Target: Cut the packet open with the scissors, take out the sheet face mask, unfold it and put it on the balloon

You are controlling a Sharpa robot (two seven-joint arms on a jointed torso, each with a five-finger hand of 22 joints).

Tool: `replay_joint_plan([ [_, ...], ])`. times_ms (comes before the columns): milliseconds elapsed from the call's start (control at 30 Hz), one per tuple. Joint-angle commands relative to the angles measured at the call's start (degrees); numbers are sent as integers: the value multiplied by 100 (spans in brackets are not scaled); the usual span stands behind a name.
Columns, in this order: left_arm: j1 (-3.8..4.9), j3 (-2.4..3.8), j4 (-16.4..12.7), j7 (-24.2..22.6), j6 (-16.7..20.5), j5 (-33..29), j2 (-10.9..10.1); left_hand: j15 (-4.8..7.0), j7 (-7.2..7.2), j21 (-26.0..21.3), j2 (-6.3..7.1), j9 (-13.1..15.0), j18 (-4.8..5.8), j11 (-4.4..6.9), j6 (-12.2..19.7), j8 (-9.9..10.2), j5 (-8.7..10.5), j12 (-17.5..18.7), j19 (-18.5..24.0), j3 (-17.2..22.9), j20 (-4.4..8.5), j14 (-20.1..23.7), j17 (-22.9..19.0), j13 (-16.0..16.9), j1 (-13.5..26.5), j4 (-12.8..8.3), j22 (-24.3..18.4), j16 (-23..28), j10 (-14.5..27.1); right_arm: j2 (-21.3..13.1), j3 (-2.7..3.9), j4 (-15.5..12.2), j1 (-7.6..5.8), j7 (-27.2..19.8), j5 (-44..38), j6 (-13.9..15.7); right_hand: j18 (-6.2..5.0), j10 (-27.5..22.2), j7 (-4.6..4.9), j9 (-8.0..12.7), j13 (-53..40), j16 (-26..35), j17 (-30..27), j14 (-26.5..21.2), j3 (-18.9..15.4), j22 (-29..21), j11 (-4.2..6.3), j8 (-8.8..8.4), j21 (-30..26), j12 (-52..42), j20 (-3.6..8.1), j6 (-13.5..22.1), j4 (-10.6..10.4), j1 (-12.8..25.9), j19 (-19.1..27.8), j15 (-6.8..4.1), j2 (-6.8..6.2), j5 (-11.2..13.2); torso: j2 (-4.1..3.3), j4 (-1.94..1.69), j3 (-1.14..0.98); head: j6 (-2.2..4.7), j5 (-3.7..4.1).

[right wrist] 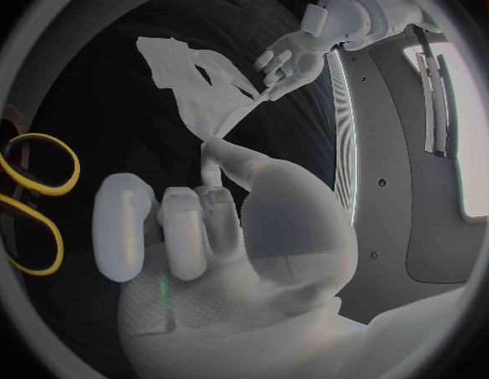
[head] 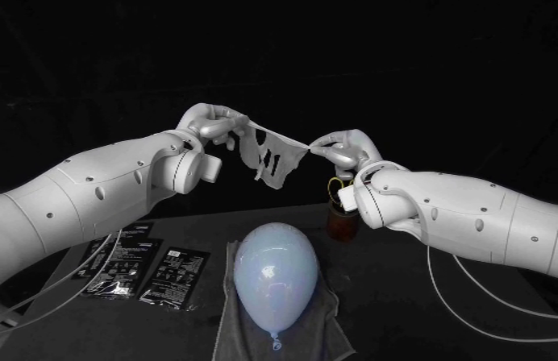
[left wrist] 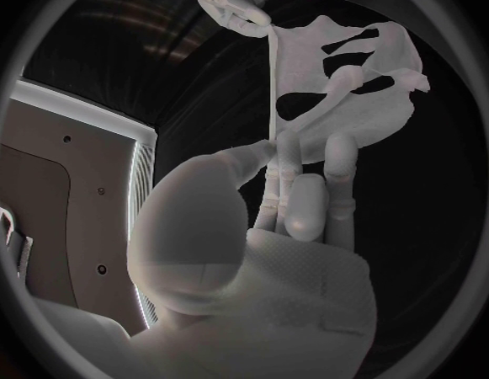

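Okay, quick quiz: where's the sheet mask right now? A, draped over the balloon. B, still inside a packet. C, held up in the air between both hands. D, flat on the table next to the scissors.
C: the left hand and the right hand each pinch an edge of the sheet mask, which hangs spread between them, clear of the balloon lying on the towel.

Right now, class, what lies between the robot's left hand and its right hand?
The sheet face mask, pinched by the left hand at one end and the right hand at the other; the head view shows it.
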State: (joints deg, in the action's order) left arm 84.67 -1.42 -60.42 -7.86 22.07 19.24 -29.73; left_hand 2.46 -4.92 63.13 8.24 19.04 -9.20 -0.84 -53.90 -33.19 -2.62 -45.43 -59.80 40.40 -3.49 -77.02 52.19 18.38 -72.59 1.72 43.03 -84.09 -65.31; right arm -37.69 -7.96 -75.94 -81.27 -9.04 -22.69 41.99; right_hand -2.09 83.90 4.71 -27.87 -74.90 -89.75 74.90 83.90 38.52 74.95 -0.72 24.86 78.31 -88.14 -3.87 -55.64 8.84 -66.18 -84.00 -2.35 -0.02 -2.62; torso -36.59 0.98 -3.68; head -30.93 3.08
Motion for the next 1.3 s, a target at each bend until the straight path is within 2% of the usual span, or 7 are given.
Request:
replay_joint_plan([
  [33,23,-2,19,-27,-26,272,-1,3,-20,36,-24,387,-4,1,-11,-15,-18,-17,-54,237,-6,-40,2,6,-31,-280,24,-23,20,-43,4,-61,-6,-185,5,109,-66,501,6,-1230,-1382,-25,1510,610,29,1116,15,89,12,-26,30,-34,6,-10,-47,-33,70,-16,16,-11,-3,-1,0],
  [300,29,-10,69,30,-77,421,8,3,-20,40,-23,387,-3,1,-11,-16,-18,-19,-58,236,-6,-48,23,6,-30,-280,29,-26,20,-87,12,-107,-15,-192,96,88,-69,501,6,-1233,-1381,-25,1510,610,32,1112,15,90,-3,-25,30,-32,6,-10,-40,-34,69,-16,17,-10,10,5,11],
  [600,31,-16,27,122,-182,548,31,3,-20,51,-20,387,1,0,-12,-16,-18,-23,-72,232,-6,-55,36,7,-28,-280,48,-30,20,-29,-23,-66,7,110,189,-389,-134,367,27,-1271,-1227,-25,1510,610,88,1014,1,72,-294,174,29,45,-39,9,100,-28,89,-16,12,-10,3,-2,3],
  [833,33,-24,-8,196,-242,664,51,3,-19,79,-19,388,10,1,-14,-17,-18,-27,-104,230,-6,-65,59,8,-27,-281,96,-35,20,52,-51,-25,77,101,365,-476,-180,196,58,-1275,-1025,-25,1510,610,57,936,-24,-4,-519,437,21,178,-119,70,204,-10,38,-14,9,-20,1,-2,-9],
  [933,33,-27,-29,221,-261,702,58,3,-19,79,-19,388,10,1,-14,-17,-18,-27,-104,230,-6,-65,59,8,-27,-281,96,-35,20,74,-61,-3,92,96,431,-519,-218,-18,107,-1253,-779,-25,1510,610,-77,863,-66,-119,-725,762,1,369,-116,80,302,23,-77,-13,5,-16,4,-5,-13],
  [1067,34,-28,-42,263,-285,740,75,3,-19,81,-18,388,10,1,-15,-17,-18,-28,-106,229,-6,-71,72,8,-26,-281,98,-38,20,95,-76,36,108,206,462,-670,-300,-555,350,-1000,-213,169,995,365,-624,671,-282,-617,-1254,1521,-119,785,-350,433,559,190,-507,8,4,-14,6,-11,-17],
  [1300,34,-35,-45,367,-298,836,94,4,-19,104,-18,388,18,1,-16,-18,-18,-31,-132,228,-5,-85,108,8,-26,-281,137,-45,19,100,-94,106,160,550,310,-876,-368,-797,473,-732,60,264,773,244,-1085,534,-392,-1047,-1597,1821,-258,890,-483,350,707,308,-696,-16,9,-16,4,-25,-35],
])
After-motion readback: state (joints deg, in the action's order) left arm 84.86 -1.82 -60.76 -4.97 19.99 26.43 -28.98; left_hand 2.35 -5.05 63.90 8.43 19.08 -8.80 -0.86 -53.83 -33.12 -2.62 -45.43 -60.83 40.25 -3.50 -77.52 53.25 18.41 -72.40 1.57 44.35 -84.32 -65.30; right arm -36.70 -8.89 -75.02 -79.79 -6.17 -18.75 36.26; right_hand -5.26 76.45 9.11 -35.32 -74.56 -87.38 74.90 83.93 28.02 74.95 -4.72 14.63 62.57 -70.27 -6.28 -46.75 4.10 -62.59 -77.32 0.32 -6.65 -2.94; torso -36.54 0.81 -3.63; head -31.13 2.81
